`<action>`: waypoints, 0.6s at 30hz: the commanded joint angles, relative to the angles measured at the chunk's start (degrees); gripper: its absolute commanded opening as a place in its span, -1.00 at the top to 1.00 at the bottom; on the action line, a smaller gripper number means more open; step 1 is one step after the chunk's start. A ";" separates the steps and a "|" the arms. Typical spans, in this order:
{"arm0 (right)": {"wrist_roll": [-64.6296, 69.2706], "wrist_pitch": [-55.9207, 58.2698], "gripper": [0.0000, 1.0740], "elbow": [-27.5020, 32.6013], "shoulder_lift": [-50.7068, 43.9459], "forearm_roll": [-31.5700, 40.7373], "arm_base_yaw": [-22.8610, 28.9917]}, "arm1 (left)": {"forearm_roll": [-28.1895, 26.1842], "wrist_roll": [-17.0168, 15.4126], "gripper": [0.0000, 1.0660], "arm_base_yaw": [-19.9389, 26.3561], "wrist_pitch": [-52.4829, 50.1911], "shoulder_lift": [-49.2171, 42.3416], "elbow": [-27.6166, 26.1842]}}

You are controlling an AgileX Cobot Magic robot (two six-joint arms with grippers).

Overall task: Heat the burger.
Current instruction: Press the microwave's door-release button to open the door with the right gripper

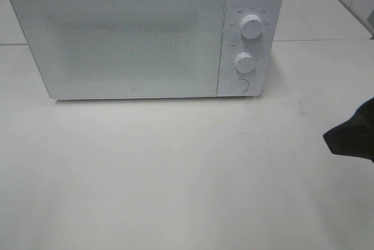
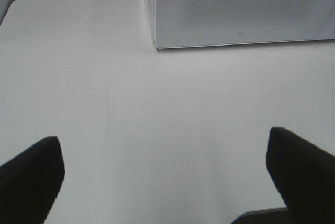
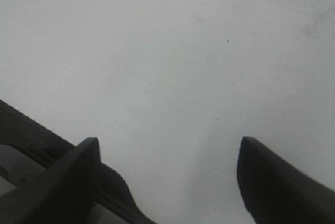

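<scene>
Microwave (image 1: 134, 34): door was shut, upper left.
Burger: unseen; possibly already inside, progress unclear.
Jaws: both pairs stood spread, empty.

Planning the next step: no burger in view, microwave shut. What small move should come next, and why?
Probably ease the right gripper toward the round button under the knobs: the microwave door is shut, and that gripper is open, empty and nearest the panel.

White microwave (image 1: 146, 34) has a dotted door (image 1: 87, 57); table (image 1: 175, 174) white, right end effector (image 3: 167, 141) black.
</scene>
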 commanded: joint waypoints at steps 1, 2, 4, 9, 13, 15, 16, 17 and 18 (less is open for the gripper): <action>0.00 3.21 -0.32 -0.29 -3.15 -1.20 -0.34 | -0.40 -0.06 -0.87 -0.06 -0.86 -1.26 0.17; 0.00 5.21 -0.32 -0.29 -5.50 -2.01 -0.34 | -0.40 -0.06 -0.87 -0.06 -0.86 -1.26 0.17; 0.00 6.25 -0.32 -0.29 -6.82 -2.41 -0.34 | -0.40 -0.06 -0.87 -0.06 -0.86 -1.26 0.17; 2.81 10.66 -0.32 0.40 -15.87 -5.39 -0.46 | -0.40 -0.06 -0.87 -0.06 -0.86 -1.26 0.17; 3.21 12.20 -0.32 2.06 -21.03 -5.84 -4.24 | -0.40 -0.06 -0.87 -0.06 -0.86 -1.26 0.17; 3.21 12.38 -0.32 2.64 -22.52 -5.84 -5.44 | -0.40 -0.06 -0.87 -0.06 -0.86 -1.26 0.17; 3.21 12.49 -0.32 4.07 -25.73 -5.79 -8.42 | -0.40 -0.06 -0.87 -0.06 -0.86 -1.26 0.17; 3.21 12.49 -0.32 4.70 -27.04 -5.79 -9.45 | -0.40 -0.06 -0.87 -0.06 -0.86 -1.26 0.17; 3.21 12.49 -0.32 4.70 -27.04 -5.79 -9.45 | -0.40 -0.06 -0.87 -0.06 -0.86 -1.26 0.17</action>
